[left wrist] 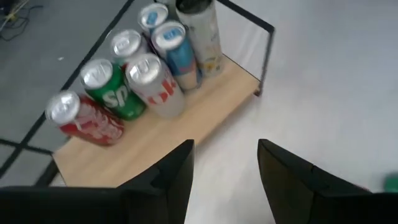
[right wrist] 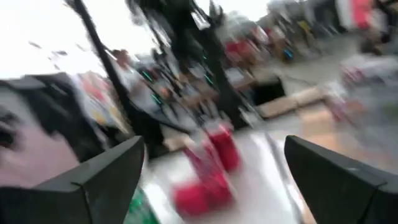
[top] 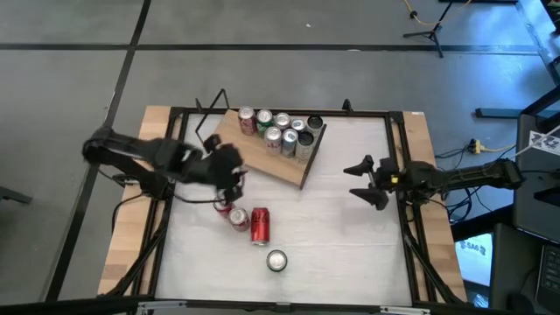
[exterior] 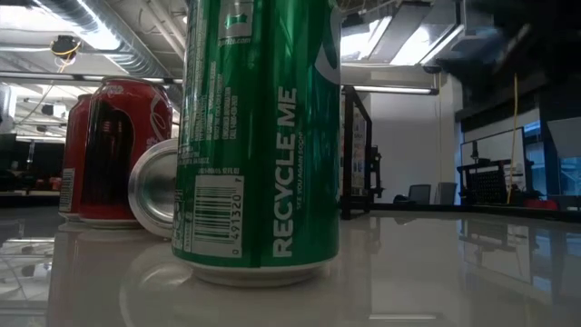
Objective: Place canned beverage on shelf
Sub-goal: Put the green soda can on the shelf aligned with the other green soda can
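1. Nearest the table's front edge, a green can (top: pixel 276 261) stands upright, alone.
2. Just behind it, a red can (top: pixel 260 225) lies on its side, beside upright red cans (top: pixel 237 216).
3. Above and behind those upright cans hovers the left gripper (top: pixel 229 179), its fingers (left wrist: pixel 177 171) parted and holding nothing.
4. The right gripper (top: pixel 363 180) moves near the table's right side, spread wide and empty.
5. Farthest back, the shelf (top: pixel 262 157) sits angled, with several cans (top: pixel 282 131) clustered at one end and bare board beside them.
6. Risk: a lying can may roll away as the fingers close, or a carried can may knock the standing cluster over.
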Tool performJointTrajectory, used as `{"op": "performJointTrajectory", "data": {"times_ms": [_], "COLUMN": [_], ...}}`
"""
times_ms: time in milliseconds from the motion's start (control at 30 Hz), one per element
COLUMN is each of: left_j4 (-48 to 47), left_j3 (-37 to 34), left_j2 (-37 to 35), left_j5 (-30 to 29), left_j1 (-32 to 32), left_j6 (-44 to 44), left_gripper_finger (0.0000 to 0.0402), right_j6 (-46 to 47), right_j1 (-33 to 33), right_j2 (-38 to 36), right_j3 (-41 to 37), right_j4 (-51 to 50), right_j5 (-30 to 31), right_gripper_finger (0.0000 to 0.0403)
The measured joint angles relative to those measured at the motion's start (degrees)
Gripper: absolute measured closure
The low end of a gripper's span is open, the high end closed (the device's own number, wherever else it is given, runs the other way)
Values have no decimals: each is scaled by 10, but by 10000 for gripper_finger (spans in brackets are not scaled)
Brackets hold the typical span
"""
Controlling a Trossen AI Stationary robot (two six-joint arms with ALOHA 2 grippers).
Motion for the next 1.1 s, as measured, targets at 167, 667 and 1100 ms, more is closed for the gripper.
{"op": "performJointTrajectory", "data": {"times_ms": [167, 667, 1100], "left_j4": [21, 187, 206], "left_j3": [-97, -282, -297], "left_j2": [-61, -115, -115], "left_j5": [-55, -97, -101], "left_j1": [-91, -167, -166], "left_j6": [-98, -130, -130], "left_gripper_finger": [237, 237, 237], "right_j6": [-31, -202, -446], "right_j1": [0, 17, 132], "right_j2": [7, 431, 765], "right_j3": [52, 569, 948], "right_j4": [25, -422, -680], "right_j5": [-72, -168, -171], "right_gripper_finger": [22, 22, 22]}}
